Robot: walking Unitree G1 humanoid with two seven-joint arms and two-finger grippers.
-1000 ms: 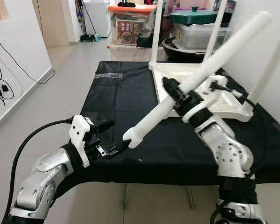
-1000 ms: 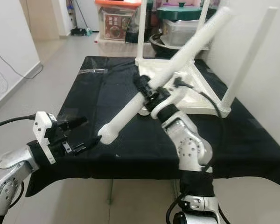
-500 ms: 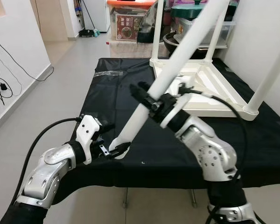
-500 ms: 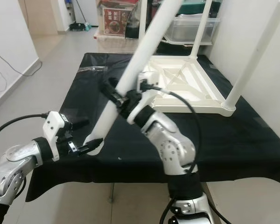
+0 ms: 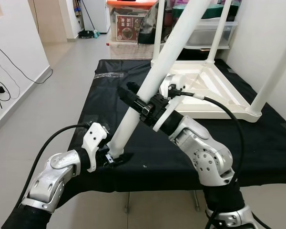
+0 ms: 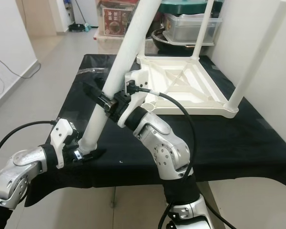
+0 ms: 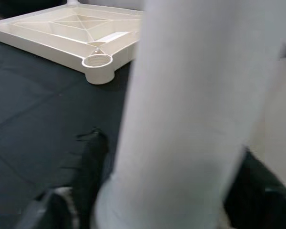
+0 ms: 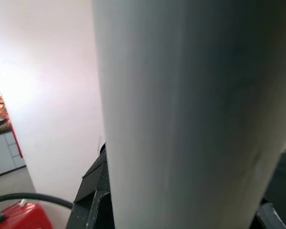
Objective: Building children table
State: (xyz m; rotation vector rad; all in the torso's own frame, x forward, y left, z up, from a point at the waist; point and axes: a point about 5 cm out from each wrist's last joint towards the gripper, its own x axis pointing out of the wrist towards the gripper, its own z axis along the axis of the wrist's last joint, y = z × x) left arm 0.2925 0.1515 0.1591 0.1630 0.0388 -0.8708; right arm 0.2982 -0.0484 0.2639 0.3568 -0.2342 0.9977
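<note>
Table leg (image 5: 162, 59): long, white, round, steeply tilted.

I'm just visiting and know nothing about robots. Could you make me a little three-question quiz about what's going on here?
1. True or false: both end effectors are on the loose white leg.
2. How many legs already stand up from the upturned tabletop? A) one B) three C) four
3. Which end effector is at the leg's lower end, by the black cloth?

Key:
1. True: the right end effector grips it midway, the left end effector is at its base.
2. B.
3. The left.
</note>
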